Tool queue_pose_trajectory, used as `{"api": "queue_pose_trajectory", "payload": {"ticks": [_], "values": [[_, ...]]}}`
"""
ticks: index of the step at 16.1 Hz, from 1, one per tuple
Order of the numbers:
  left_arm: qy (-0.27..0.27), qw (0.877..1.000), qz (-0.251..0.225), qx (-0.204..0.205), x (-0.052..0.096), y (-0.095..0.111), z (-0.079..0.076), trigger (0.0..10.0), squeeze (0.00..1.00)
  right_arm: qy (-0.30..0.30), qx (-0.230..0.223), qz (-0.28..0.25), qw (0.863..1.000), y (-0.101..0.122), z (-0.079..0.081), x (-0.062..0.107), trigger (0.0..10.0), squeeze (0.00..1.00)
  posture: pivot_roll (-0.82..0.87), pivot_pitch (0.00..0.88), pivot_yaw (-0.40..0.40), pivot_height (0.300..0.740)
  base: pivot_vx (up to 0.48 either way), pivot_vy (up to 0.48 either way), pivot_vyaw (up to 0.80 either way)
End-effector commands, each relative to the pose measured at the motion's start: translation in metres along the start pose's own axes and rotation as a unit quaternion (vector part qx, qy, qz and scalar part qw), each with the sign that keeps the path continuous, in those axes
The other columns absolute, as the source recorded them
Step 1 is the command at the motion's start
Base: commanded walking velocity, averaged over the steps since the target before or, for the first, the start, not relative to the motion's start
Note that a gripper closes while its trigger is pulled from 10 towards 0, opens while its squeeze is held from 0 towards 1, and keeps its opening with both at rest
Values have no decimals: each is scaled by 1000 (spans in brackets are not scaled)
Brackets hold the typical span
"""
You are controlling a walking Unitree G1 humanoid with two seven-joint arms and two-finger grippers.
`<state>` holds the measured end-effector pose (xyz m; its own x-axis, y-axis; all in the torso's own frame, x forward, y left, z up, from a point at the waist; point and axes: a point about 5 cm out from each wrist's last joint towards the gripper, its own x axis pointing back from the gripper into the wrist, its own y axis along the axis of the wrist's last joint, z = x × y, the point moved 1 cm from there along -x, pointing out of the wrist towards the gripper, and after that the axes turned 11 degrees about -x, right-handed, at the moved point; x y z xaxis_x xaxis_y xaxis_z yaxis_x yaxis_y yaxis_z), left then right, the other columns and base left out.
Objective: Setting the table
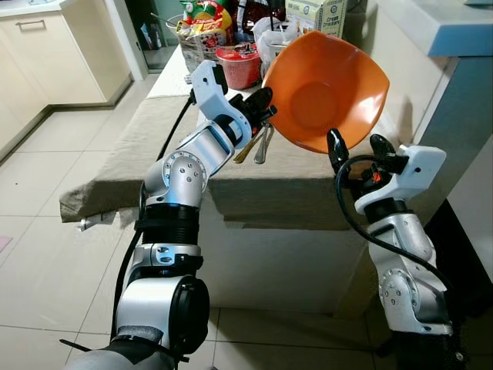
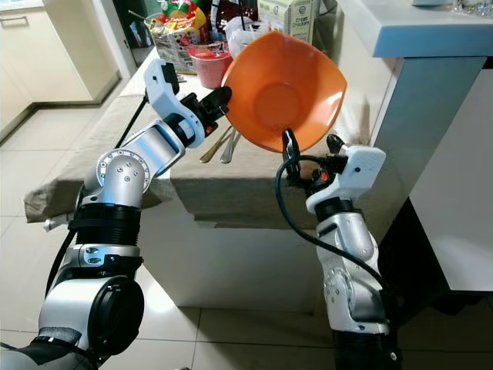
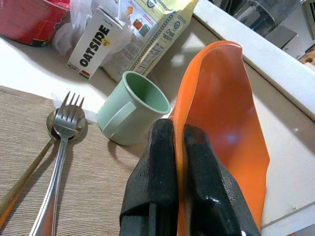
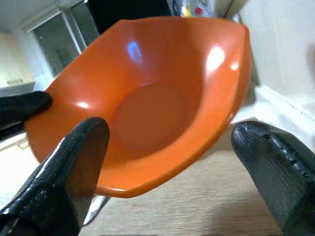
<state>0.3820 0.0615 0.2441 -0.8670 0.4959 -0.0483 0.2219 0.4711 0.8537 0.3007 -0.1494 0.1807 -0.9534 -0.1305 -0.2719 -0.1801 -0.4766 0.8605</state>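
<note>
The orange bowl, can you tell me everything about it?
The orange bowl looks like smooth, shiny plastic, with a squarish wavy rim and a round flat bottom. It is empty and tipped up on edge above the table, its inside facing the robot. The left gripper pinches its rim. The right gripper is open just below it, with fingers spread wide.

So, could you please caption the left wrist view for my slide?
Left hand pinching the rim of a tilted orange plastic bowl above a pale green mug.

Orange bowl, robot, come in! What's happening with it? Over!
Left tool shut on orange bowl rim, bowl tilted above table. Right tool open just below it. Fork, spoon, green mug underneath.
</note>
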Motion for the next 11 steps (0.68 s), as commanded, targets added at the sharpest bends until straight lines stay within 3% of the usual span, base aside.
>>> {"api": "queue_pose_trajectory", "payload": {"ticks": [1,6,8,11], "values": [[-12,1000,-25,5,3,13,-5,0,0,0,-21,2,1000,-2,3,-6,10000,0,-191,0,122,740,0,0,0],[-19,999,-26,23,8,15,-10,0,0,-14,-56,-4,998,-7,2,-23,10000,0,-180,0,124,740,0,0,0],[-19,999,-27,26,10,16,-11,0,0,-4,-45,8,999,-11,4,-30,10000,0,-170,0,124,740,0,0,0],[-27,999,-11,-17,19,16,-8,0,0,55,-26,45,997,-13,14,-29,10000,0,-170,0,123,740,0,0,0]]}}
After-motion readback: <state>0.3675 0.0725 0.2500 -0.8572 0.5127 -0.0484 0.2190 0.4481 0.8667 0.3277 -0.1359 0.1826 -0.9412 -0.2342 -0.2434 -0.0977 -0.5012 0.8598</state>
